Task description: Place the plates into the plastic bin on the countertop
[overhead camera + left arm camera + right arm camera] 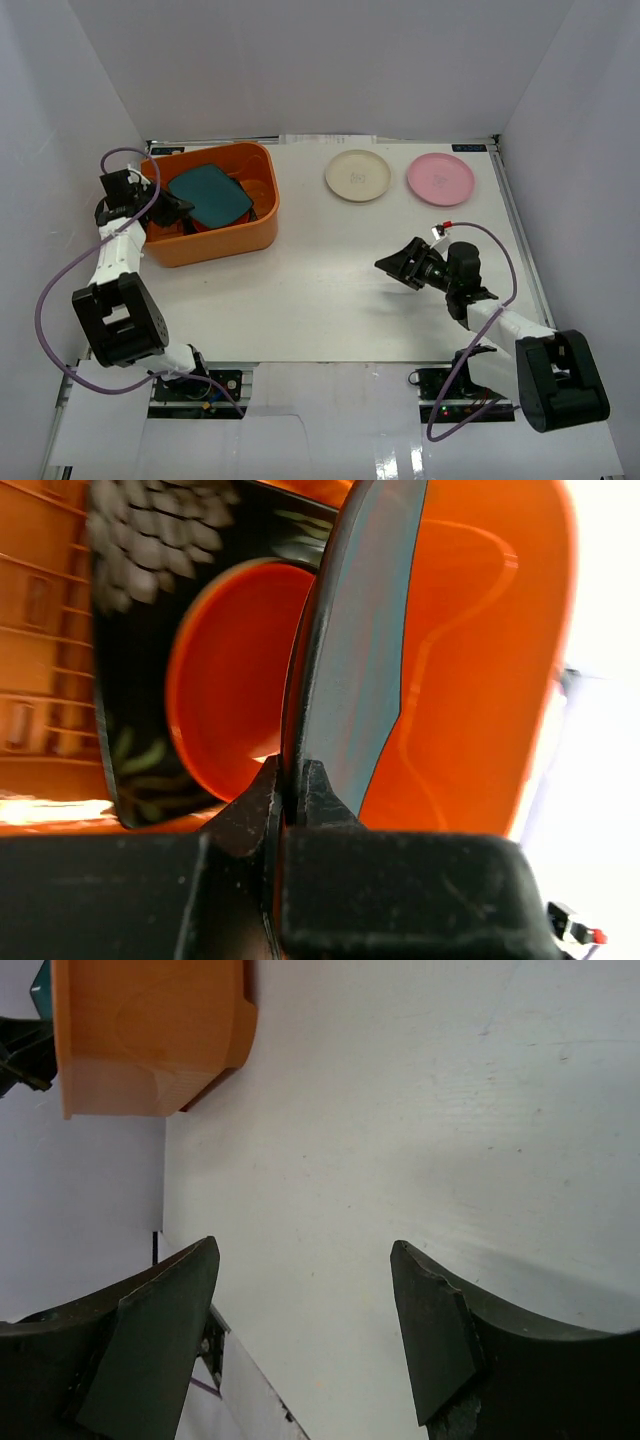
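The orange plastic bin [212,245] stands at the far left of the white countertop [320,300]. My left gripper [178,208] is inside it, shut on the edge of the teal square plate [208,195], which is tilted above other plates. In the left wrist view my gripper [292,780] pinches the teal plate [360,650] edge-on, over a black floral plate [130,600] and a red-orange round plate [225,680]. A cream plate [357,175] and a pink plate [440,178] lie at the back right. My right gripper [392,264] is open and empty above bare countertop.
White walls close in the countertop on three sides. In the right wrist view the bin [150,1030] shows at upper left, beyond my open gripper [300,1260], and the countertop's near edge runs past the left fingertip [160,1310].
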Tool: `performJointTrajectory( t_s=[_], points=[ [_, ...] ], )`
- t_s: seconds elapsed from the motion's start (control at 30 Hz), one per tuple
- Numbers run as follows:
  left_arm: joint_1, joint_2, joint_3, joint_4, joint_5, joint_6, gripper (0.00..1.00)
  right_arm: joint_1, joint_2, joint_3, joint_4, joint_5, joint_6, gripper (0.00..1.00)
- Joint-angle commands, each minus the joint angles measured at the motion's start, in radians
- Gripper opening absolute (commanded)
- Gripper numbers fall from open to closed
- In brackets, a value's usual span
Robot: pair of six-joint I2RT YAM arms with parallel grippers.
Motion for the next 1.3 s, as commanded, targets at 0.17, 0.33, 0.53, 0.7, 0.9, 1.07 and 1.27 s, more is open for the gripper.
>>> performJointTrajectory(
  t_s=[0.17,0.33,0.53,0.7,0.9,1.07,1.27],
  points=[
    [-0.012,0.086,0.111,0.027,-0.105,0.082,0.02,0.050,0.227,0.130,0.208,0.363,0.014,0.76],
    [-0.032,0.132,0.093,0.034,-0.129,0.089,0.54,0.050,0.448,0.271,0.285,0.513,0.101,0.77],
    [-0.064,0.046,0.005,0.111,-0.159,0.073,0.98,0.050,0.707,0.463,0.291,0.605,0.164,0.79],
    [-0.113,-0.072,-0.027,0.168,-0.136,0.064,0.98,0.052,0.883,0.685,0.185,0.690,0.149,0.79],
    [-0.116,-0.248,-0.088,0.298,-0.067,0.038,0.98,0.063,1.041,0.915,0.035,0.742,0.124,0.77],
    [-0.116,-0.305,-0.125,0.402,0.106,-0.013,0.98,0.078,1.114,1.018,-0.048,0.765,0.105,0.59],
    [-0.121,-0.362,-0.185,0.659,0.381,-0.132,0.98,0.087,1.074,0.975,-0.033,0.773,0.103,0.08]
  ],
)
